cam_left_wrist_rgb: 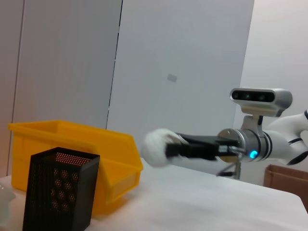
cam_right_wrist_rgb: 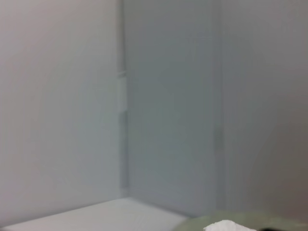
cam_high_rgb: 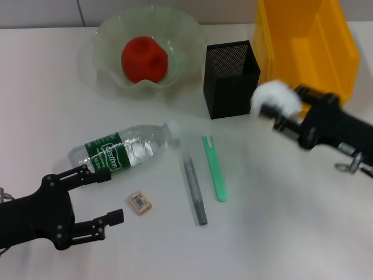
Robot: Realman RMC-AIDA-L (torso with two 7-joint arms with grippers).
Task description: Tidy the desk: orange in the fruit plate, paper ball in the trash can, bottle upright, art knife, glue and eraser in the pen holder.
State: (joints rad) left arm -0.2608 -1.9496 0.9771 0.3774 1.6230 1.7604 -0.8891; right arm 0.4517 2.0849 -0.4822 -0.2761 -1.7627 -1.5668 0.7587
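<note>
Paper ball (cam_high_rgb: 275,98), white and crumpled, is held up in the air by the right gripper (cam_high_rgb: 278,112), between the pen holder (cam_high_rgb: 230,78) and the yellow trash can (cam_high_rgb: 307,44), above the desk (cam_high_rgb: 280,221). The desk is white and plain, and behind it the left wrist view shows pale grey wall panels.

The orange (cam_high_rgb: 144,59) lies already in the pale green fruit plate (cam_high_rgb: 111,35) at the far side. The black mesh pen holder stands upright just beside the trash can. The bottle (cam_high_rgb: 119,150) lies on its side in the middle of the desk, its cap toward the pen holder. Near it lie the small eraser (cam_high_rgb: 140,202), a grey stick (cam_high_rgb: 195,188) and a green one (cam_high_rgb: 214,168), side by side but apart; which of these is the glue and which the art knife I cannot tell.

The jaws of the right gripper are pressed on the paper ball, one tip showing in front of it. The left gripper (cam_high_rgb: 111,195) hovers near the bottom end of the bottle, close to the eraser, its jaws spread wide and holding nothing
</note>
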